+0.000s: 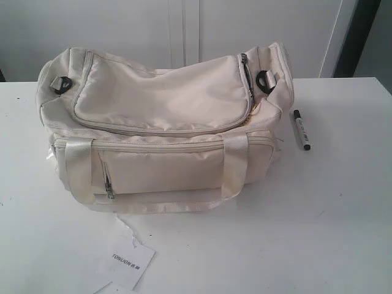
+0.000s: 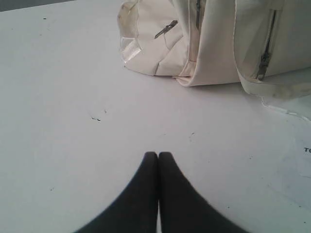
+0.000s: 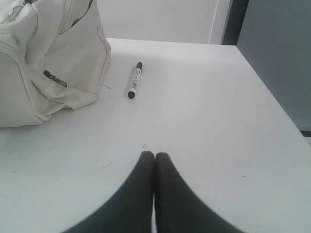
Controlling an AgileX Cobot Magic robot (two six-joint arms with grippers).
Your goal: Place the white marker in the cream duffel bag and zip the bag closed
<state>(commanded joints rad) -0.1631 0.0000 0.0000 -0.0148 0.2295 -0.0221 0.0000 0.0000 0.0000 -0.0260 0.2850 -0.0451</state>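
Observation:
The cream duffel bag (image 1: 165, 122) sits in the middle of the white table, its top flap lying down and partly unzipped at the right end. Just right of the bag lies the white marker (image 1: 301, 129), flat on the table with a black cap and black tip. In the right wrist view the marker (image 3: 134, 80) rests beside the bag (image 3: 48, 63), well ahead of my right gripper (image 3: 155, 154), which is shut and empty. My left gripper (image 2: 158, 154) is shut too, holding nothing, over bare table short of the bag (image 2: 214, 39). Neither arm shows in the exterior view.
A white paper tag (image 1: 126, 264) with printed text lies in front of the bag near the table's front edge, on a thin cord. The table (image 1: 343, 202) ends at the right beside a dark gap (image 3: 272, 58). A white wall stands behind.

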